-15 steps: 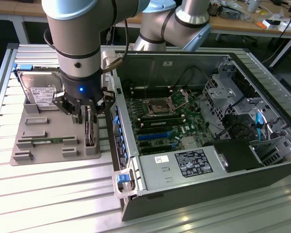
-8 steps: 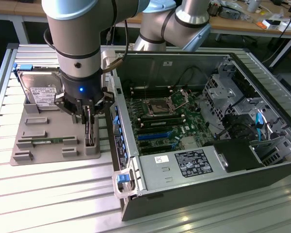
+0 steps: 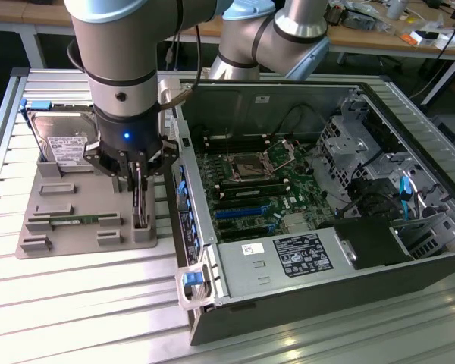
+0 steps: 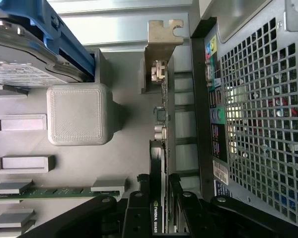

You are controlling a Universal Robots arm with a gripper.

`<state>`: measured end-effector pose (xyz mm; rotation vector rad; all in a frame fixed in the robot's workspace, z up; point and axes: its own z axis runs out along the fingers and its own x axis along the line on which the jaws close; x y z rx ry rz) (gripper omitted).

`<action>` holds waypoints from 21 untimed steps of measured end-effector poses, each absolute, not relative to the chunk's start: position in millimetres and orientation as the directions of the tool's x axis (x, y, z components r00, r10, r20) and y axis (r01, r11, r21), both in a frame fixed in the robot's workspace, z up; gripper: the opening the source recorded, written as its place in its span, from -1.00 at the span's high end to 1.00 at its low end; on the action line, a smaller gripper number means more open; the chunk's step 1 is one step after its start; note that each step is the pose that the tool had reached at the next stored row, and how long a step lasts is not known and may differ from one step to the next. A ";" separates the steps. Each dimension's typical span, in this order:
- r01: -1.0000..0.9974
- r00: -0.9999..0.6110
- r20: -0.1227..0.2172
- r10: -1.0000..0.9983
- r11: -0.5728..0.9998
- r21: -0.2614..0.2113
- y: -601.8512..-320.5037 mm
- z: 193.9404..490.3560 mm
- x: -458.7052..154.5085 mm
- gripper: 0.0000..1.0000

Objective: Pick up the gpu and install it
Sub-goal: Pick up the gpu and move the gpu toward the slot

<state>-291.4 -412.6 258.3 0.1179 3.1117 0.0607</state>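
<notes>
The gpu stands on edge in a slot at the right end of the grey holder tray, just outside the open computer case. My gripper is straight above it, shut on its upper edge. In the wrist view, the black fingers press both faces of the dark card, whose silvery end bracket points away from them. The card still sits in its tray slot.
A silver hard drive with a blue bracket and a green memory stick rest in the same tray. The case's perforated rear wall is close beside the card. Blue expansion slots lie on the motherboard.
</notes>
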 end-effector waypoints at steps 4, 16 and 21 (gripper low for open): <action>0.075 -0.997 -0.025 0.076 0.996 0.040 -412.6 266.9 -291.4 0.48; 0.075 -0.997 -0.025 0.076 0.996 0.040 -412.6 299.7 -291.4 0.48; 0.075 -0.997 -0.025 0.076 0.996 0.040 -412.6 305.8 -291.4 0.48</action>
